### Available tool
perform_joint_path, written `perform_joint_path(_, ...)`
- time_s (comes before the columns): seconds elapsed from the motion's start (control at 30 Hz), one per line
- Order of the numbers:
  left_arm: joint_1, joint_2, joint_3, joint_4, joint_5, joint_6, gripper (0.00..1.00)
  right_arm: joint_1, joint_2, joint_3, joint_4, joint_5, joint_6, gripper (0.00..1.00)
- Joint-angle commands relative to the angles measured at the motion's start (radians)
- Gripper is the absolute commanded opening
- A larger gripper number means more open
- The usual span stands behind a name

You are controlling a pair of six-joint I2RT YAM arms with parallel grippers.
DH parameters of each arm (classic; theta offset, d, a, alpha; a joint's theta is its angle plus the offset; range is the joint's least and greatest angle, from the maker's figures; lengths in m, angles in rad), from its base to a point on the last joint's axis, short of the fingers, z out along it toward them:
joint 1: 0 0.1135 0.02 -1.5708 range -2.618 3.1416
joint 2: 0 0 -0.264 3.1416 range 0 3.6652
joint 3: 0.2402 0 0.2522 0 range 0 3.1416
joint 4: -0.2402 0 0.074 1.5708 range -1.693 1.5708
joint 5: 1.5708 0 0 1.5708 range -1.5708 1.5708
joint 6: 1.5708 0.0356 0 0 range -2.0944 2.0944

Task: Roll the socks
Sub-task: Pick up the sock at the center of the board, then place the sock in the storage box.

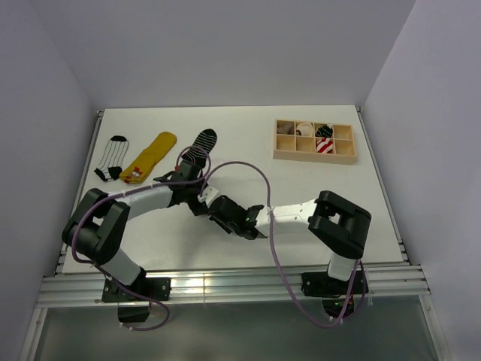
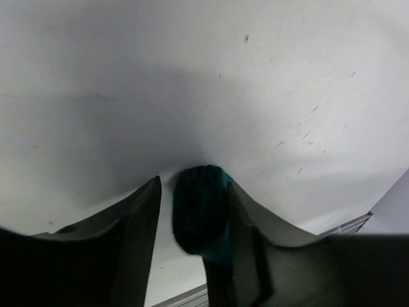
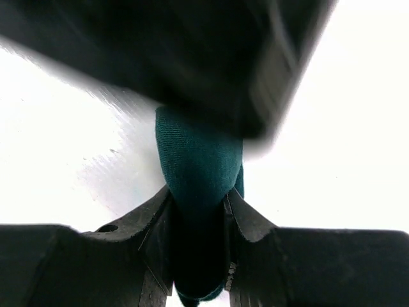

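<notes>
Your green sock (image 3: 198, 160), likely soft and springy, sits rolled mid-frame in the top view, pinched by the right claw (image 3: 198, 198) (the left claw (image 2: 193, 185) stands apart around it), so hold across the roll's middle.

The dark green sock (image 3: 198, 173) is bunched into a thick roll, pinched between the right hand (image 3: 199, 192) fingers, its other end between the left hand (image 2: 192, 184) fingers with a gap on one side. Flat on the bench (image 1: 248, 173) at far left lie a white sock with black stripes (image 1: 113, 158), a yellow sock (image 1: 152, 156) and a black sock with thin white stripes (image 1: 198, 147), side by side. A rolled red-and-white striped sock (image 1: 325, 145) sits in the wooden box's (image 1: 316, 158) near row.
</notes>
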Motion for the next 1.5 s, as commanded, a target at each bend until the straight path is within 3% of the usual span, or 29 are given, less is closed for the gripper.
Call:
perform_joint_path(0.0,0.063,-0.064,0.081,-0.066,0.008,0.074,0.52,-0.058,-0.052,-0.078,-0.020,-0.118,0.061,0.00)
perform_joint_path(0.17,0.200,-0.110,0.254,-0.171,-0.051,0.163,0.72,-0.138,-0.172,-0.126,-0.007,-0.185,0.118,0.00)
perform_joint_path(0.3,0.303,-0.171,0.369,-0.239,-0.096,0.221,0.75,-0.225,-0.277,-0.121,-0.045,-0.212,0.150,0.00)
perform_joint_path(0.47,0.392,-0.321,0.378,-0.248,-0.151,0.329,0.76,-0.427,-0.386,-0.051,-0.159,-0.199,0.192,0.00)
perform_joint_path(0.67,0.475,-0.551,0.247,-0.173,-0.170,0.436,0.77,-0.676,-0.396,0.101,-0.285,-0.119,0.256,0.00)
perform_joint_path(0.8,0.478,-0.693,0.129,-0.100,-0.234,0.467,0.84,-0.907,-0.326,0.233,-0.343,-0.116,0.265,0.00)
perform_joint_path(1.07,0.478,-0.745,0.087,-0.142,-0.345,0.525,0.94,-1.175,-0.129,0.433,-0.366,-0.163,0.288,0.00)
perform_joint_path(1.47,0.478,-0.678,0.099,-0.158,-0.313,0.533,0.95,-1.341,0.093,0.566,-0.383,-0.215,0.301,0.00)
